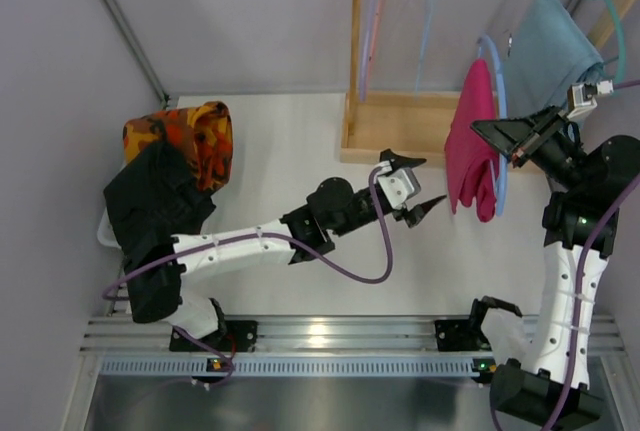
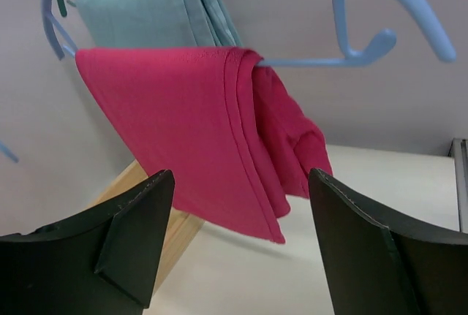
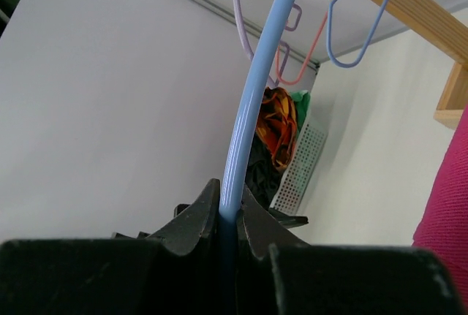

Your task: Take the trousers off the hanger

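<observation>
Pink trousers point(image 1: 472, 146) hang folded over the bar of a light blue hanger point(image 1: 497, 71). In the left wrist view the trousers point(image 2: 190, 125) drape over the hanger point(image 2: 344, 30). My left gripper point(image 1: 412, 188) is open, its jaws wide apart, just left of the trousers' lower edge and not touching them; the left wrist view shows their lower part ahead of it point(image 2: 241, 205). My right gripper point(image 1: 505, 136) is shut on the hanger, holding it up at the right; the right wrist view shows the hanger point(image 3: 252, 96) clamped between the jaws point(image 3: 229, 209).
A wooden rack point(image 1: 395, 126) stands behind the trousers with several empty hangers point(image 1: 375, 21). A teal garment point(image 1: 555, 46) hangs on a green hanger at back right. A white basket point(image 1: 105, 236) with black and orange clothes point(image 1: 185, 141) sits at left.
</observation>
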Action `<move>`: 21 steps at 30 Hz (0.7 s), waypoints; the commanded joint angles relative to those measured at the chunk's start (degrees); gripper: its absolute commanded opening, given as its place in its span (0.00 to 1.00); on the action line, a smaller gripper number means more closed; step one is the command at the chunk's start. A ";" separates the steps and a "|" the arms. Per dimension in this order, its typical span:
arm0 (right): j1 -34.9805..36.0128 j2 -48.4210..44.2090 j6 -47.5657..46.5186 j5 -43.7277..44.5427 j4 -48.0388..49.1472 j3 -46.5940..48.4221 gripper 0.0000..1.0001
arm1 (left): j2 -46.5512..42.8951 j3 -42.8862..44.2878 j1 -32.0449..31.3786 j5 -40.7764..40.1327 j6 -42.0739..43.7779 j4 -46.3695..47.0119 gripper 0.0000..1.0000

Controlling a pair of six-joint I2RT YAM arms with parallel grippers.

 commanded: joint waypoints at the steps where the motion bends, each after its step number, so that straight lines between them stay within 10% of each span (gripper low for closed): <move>1: 0.41 -4.54 -7.30 2.40 3.29 1.78 0.00 | 2.66 2.68 -2.64 -2.77 0.38 12.46 0.80; 21: 0.59 -6.30 -8.18 -0.67 -0.76 3.62 0.00 | 19.97 13.76 -6.60 -17.45 12.78 22.22 0.56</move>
